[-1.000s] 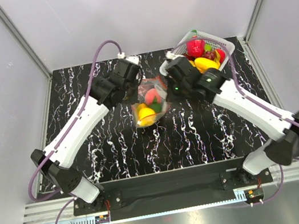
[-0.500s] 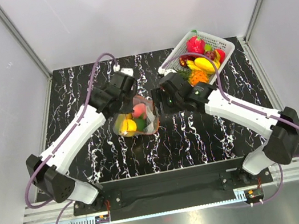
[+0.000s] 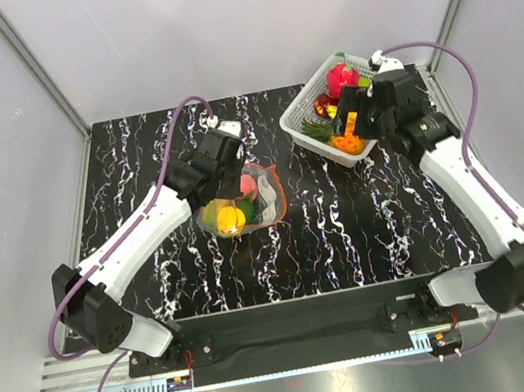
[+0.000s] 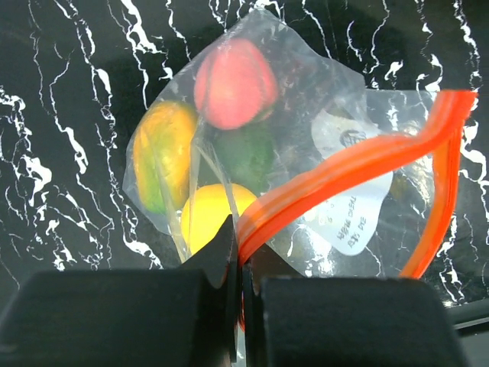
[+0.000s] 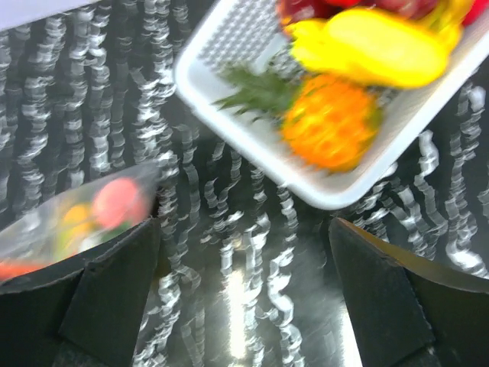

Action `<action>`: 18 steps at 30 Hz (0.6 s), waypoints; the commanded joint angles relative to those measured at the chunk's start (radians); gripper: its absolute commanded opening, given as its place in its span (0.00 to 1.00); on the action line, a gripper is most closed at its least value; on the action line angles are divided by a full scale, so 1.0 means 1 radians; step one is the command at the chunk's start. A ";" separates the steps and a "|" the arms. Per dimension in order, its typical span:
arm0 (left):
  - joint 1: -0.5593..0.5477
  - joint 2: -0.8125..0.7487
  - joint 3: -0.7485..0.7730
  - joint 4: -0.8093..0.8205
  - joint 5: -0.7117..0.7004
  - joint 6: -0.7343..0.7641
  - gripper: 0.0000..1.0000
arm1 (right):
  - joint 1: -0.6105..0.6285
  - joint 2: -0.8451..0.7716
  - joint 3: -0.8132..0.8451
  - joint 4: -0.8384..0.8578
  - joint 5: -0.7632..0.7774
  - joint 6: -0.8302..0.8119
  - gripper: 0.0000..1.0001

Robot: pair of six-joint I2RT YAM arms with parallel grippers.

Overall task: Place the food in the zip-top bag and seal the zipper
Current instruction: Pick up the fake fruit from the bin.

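Centre frame, the left gripper (image 4: pixel 238 256) pinches the red-orange zipper (image 4: pixel 359 164) of the zip-top bag (image 3: pixel 270 197), which lies on the marbled table (image 3: pixel 350 231) with food (image 4: pixel 233 84) inside. Upper right, the right gripper (image 5: pixel 244 306) hovers spread wide and empty beside the white basket (image 5: pixel 244 38), which holds an orange toy pineapple (image 5: pixel 328 130).

Right gripper (image 5: pixel 243 229): fingers spread wide, nothing between. Far right, white basket (image 5: pixel 243 141) with orange pineapple toy (image 5: pixel 328 134) and yellow fruit (image 5: pixel 382 46). Left, near: blurred zip-top bag (image 5: pixel 46 229), food (image 5: pixel 114 202) inside.
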 commanded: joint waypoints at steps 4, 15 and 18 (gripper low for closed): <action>-0.005 -0.012 0.005 0.083 0.051 0.008 0.00 | -0.151 0.243 0.189 -0.004 -0.075 -0.227 1.00; -0.011 -0.027 -0.066 0.186 0.121 -0.026 0.00 | -0.260 0.584 0.398 0.056 -0.028 -0.551 0.99; -0.013 -0.020 -0.061 0.175 0.140 -0.029 0.00 | -0.266 0.647 0.401 0.120 -0.010 -0.615 1.00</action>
